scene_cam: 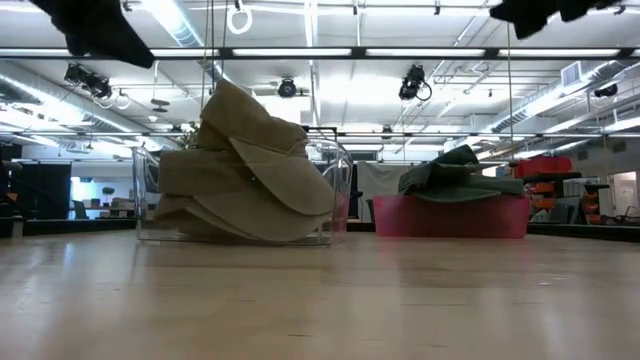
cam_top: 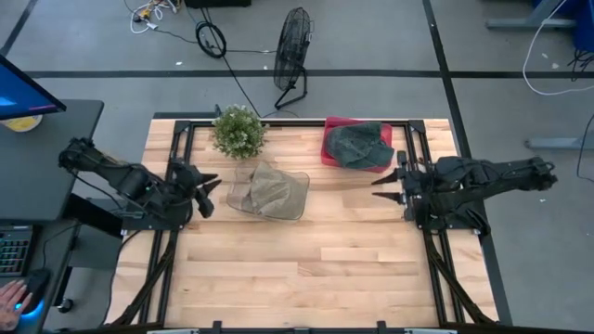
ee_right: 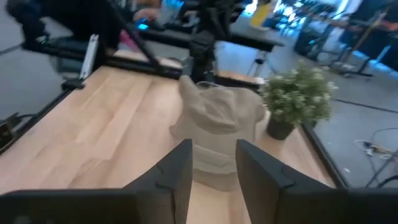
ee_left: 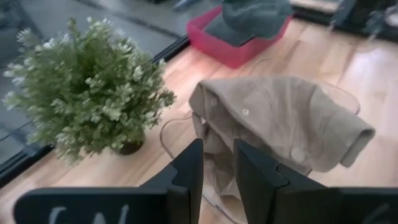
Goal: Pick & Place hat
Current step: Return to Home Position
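A pile of tan hats (cam_top: pixel 272 188) (scene_cam: pixel 245 170) (ee_left: pixel 280 118) (ee_right: pixel 221 112) sits in a clear container (cam_top: pixel 237 200) (scene_cam: pixel 340 190) at mid-table, heaped above its rim. A dark green hat (cam_top: pixel 357 142) (scene_cam: pixel 455 170) (ee_left: pixel 255 15) lies on top of a red bin (cam_top: pixel 327 153) (scene_cam: pixel 450 215) (ee_left: pixel 230 53) at the far side. My left gripper (cam_top: pixel 210 193) (ee_left: pixel 219 168) hangs mostly shut just left of the container. My right gripper (cam_top: pixel 379 187) (ee_right: pixel 212 165) hangs open to its right, near the red bin. Neither touches anything.
A small potted plant (cam_top: pixel 238 130) (ee_left: pixel 87 93) (ee_right: pixel 298 96) stands on the table's far edge, just behind the clear container. Bare wood stretches across the near half of the table (cam_top: pixel 306 269). A fan (cam_top: pixel 292 51) and cables lie on the floor beyond.
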Action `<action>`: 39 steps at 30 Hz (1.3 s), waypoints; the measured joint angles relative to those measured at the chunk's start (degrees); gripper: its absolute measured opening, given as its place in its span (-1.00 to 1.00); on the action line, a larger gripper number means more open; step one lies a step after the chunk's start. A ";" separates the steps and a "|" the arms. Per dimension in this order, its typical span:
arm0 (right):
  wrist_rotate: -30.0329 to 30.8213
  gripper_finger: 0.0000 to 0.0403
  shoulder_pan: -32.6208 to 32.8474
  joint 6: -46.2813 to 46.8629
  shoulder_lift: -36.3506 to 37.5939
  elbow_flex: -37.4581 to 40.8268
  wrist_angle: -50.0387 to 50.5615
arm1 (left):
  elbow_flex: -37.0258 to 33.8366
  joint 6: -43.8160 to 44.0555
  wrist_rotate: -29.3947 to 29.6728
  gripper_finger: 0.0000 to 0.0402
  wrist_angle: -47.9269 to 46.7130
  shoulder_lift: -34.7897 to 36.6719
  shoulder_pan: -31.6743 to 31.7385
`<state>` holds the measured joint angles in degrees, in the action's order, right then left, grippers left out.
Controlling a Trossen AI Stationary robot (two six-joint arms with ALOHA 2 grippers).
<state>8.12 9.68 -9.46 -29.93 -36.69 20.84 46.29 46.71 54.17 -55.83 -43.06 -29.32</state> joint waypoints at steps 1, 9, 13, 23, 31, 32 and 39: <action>-0.02 -0.38 -0.70 0.11 1.66 1.44 -0.57 | -1.61 -1.26 0.04 -0.55 1.98 1.76 0.00; -1.56 -0.38 -3.88 1.34 14.60 11.26 -6.84 | -9.02 -11.70 2.43 -0.56 10.70 15.83 0.00; -4.73 -0.38 -4.07 0.39 20.06 16.87 -13.51 | -16.00 -21.82 2.41 -0.56 24.48 20.87 0.00; -2.11 -0.38 -4.09 -3.79 28.46 21.19 -17.02 | -29.23 -39.80 1.46 -0.56 45.46 28.16 4.46; 0.22 -0.38 -4.09 -2.39 29.95 22.04 -15.84 | -30.20 -44.45 -9.09 -0.56 43.78 37.23 11.21; 0.19 -0.38 -4.09 -1.72 29.93 22.76 -15.57 | -31.05 -44.45 -10.03 -0.56 43.67 38.30 11.64; 0.00 -0.38 -4.14 0.70 29.92 27.00 -17.84 | -39.07 -45.56 -13.71 -0.56 48.17 42.95 13.99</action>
<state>8.12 5.54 -8.75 -0.01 -9.69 3.00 7.22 1.15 40.46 -7.66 -0.11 -15.34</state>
